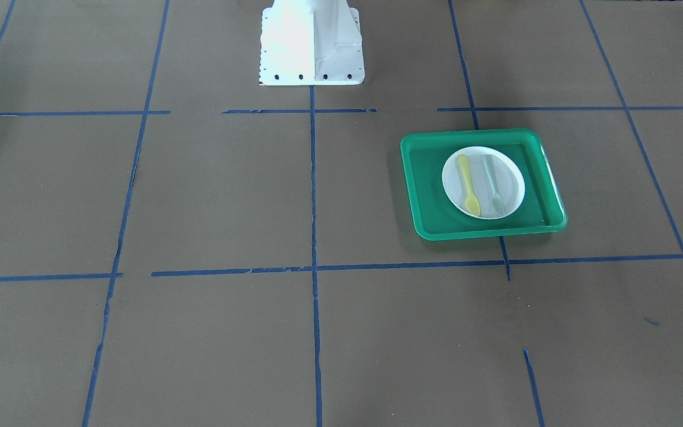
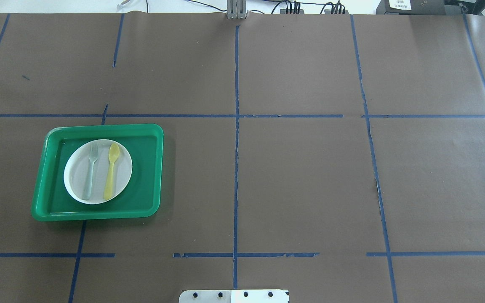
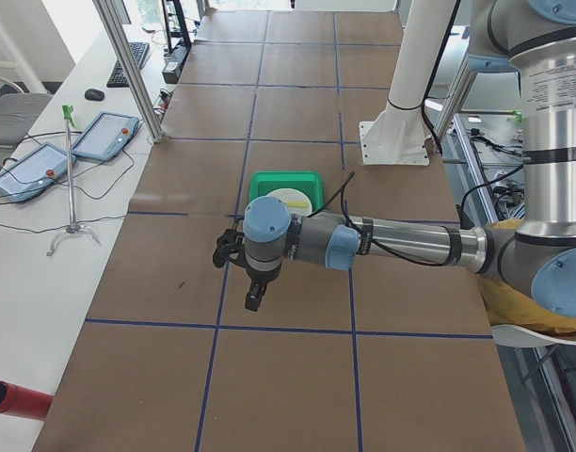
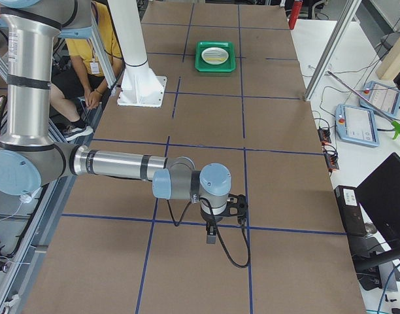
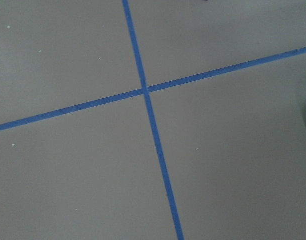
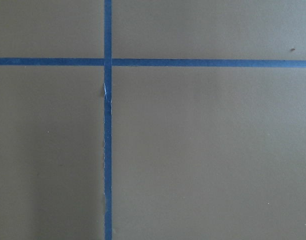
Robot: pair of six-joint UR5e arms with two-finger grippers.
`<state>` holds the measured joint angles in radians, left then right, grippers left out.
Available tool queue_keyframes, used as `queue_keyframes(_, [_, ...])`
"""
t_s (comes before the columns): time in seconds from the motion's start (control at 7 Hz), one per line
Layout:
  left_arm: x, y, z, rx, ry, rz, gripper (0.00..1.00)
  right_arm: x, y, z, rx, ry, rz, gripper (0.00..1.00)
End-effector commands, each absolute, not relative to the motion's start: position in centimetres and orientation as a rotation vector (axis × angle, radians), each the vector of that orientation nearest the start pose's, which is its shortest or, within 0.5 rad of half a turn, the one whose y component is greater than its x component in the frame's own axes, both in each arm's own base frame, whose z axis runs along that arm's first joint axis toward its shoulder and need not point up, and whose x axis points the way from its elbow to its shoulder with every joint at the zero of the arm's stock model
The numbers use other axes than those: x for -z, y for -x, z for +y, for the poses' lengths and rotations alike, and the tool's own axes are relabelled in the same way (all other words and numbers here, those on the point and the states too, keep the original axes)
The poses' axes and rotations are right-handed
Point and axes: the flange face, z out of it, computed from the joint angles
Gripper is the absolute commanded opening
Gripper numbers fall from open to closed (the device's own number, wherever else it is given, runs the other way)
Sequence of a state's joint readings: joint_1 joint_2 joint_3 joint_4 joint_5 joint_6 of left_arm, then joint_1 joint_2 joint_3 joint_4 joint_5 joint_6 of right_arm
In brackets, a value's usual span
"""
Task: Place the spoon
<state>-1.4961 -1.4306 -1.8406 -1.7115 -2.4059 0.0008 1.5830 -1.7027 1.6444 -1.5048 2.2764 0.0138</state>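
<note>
The pale yellow spoon [image 1: 468,185] lies on a white plate [image 1: 511,184] inside a green tray [image 1: 424,196], next to a pale grey-green fork [image 1: 492,185]. In the overhead view the spoon [image 2: 111,170] lies right of the fork [image 2: 91,170] on the plate [image 2: 123,168] in the tray [image 2: 146,168], at the table's left. My left gripper [image 3: 254,298] hangs above the table a little short of the tray [image 3: 285,177]; I cannot tell if it is open. My right gripper [image 4: 211,234] hangs far from the tray [image 4: 216,65]; I cannot tell its state either.
Brown paper with blue tape lines [image 2: 236,168] covers the table. The robot's white base [image 1: 312,44] stands at the table's middle edge. A person in yellow [image 4: 89,49] sits behind the robot. Tablets [image 3: 100,135] and cables lie on a side desk.
</note>
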Motion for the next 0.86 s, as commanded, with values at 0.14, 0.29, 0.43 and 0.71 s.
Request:
queue_keyframes(0.14, [-49.1, -11.2, -44.6, -0.034, -0.26, 0.872, 1.0, -68.2, -7.4, -43.5, -0.022, -0.007, -0.706, 1.0])
queue_keyframes(0.29, [-46.5, -17.1, -45.0, 0.006, -0.25, 0.903, 1.0, -68.2, -7.4, -43.5, -0.022, -0.007, -0.706, 1.0])
queue_keyframes(0.43, [-44.3, -23.4, -45.0, 0.034, -0.226, 0.911, 1.0, -68.2, -7.4, -43.5, -0.022, -0.007, -0.706, 1.0])
queue_keyframes(0.71, [-43.1, -33.5, -45.0, 0.074, -0.178, 0.9, 1.0, -68.2, -7.4, -43.5, -0.022, -0.007, -0.706, 1.0])
